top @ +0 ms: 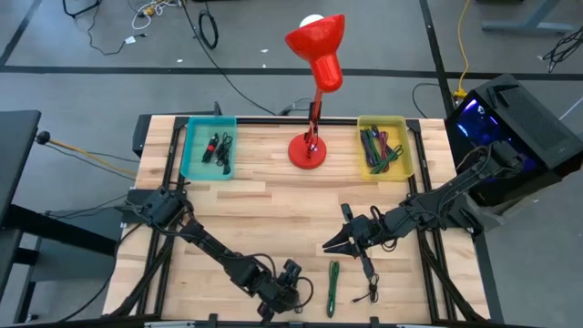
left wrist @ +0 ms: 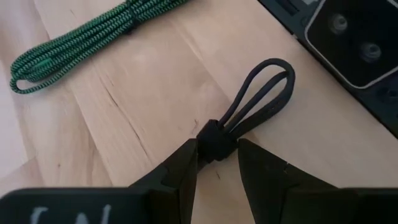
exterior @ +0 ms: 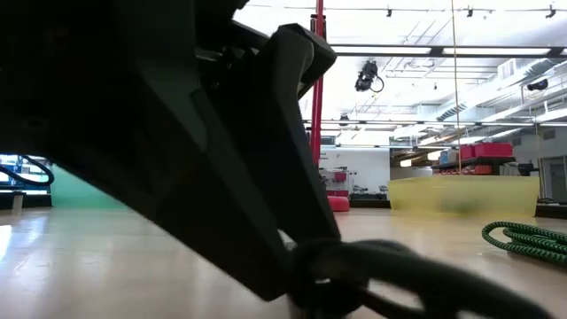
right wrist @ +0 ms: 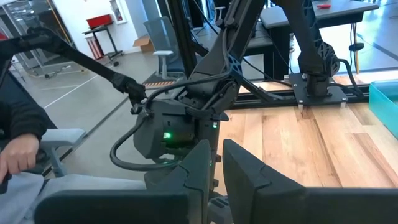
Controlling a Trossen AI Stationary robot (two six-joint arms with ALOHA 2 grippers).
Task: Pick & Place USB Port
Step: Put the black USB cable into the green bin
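1. A teal bin [top: 209, 148] holding dark cables is seen at the bench's far-left corner; it is judged a possible drop place.
2. The left gripper [top: 290, 284] is set low at the near edge, left of centre. In the left wrist view its fingers [left wrist: 181, 172] are slightly parted astride the band of a coiled black cable [left wrist: 249, 106]; no firm pinch is shown.
3. The task's thing is taken to be this black cable, lying on the wood at the near edge.
4. A green cable [top: 333, 288] lies just beside it, to the right; it could be dragged along if the lift drifts sideways.
5. A slip is judged likely if only the band's edge is caught, since the loops could swing out.
6. The right gripper [top: 335, 243] hangs over mid-bench with fingers nearly closed, empty; a crossing of arms could cause a knock.
7. A red lamp [top: 313, 64] stands at the far edge's middle, and a yellow bin [top: 384, 146] sits at the far right.
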